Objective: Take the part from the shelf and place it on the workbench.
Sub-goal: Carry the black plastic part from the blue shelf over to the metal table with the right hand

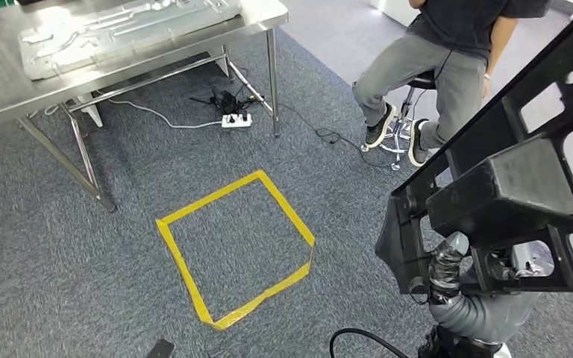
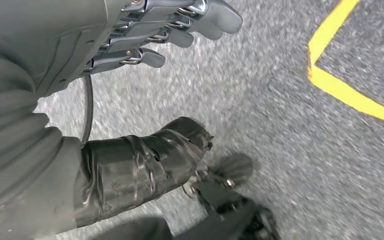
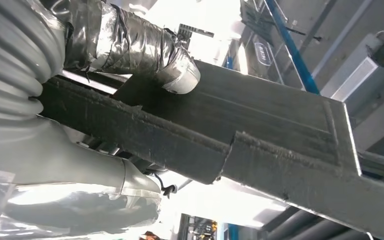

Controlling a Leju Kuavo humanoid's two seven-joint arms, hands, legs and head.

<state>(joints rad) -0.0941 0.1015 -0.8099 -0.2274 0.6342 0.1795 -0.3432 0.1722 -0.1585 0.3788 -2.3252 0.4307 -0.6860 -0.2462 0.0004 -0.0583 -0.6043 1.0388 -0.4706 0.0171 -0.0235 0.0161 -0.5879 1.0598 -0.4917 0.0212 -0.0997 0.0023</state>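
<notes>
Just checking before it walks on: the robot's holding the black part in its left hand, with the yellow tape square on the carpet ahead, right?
Not quite. The right hand grips the black part, as the head view shows. The left hand hangs empty over the carpet. The yellow tape square is indeed ahead on the carpet.

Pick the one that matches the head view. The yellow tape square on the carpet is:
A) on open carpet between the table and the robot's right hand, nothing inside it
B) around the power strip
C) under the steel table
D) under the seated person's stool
A: the yellow tape square lies on bare carpet, short of the steel table, while the right hand grips the black part off to its side.
</notes>
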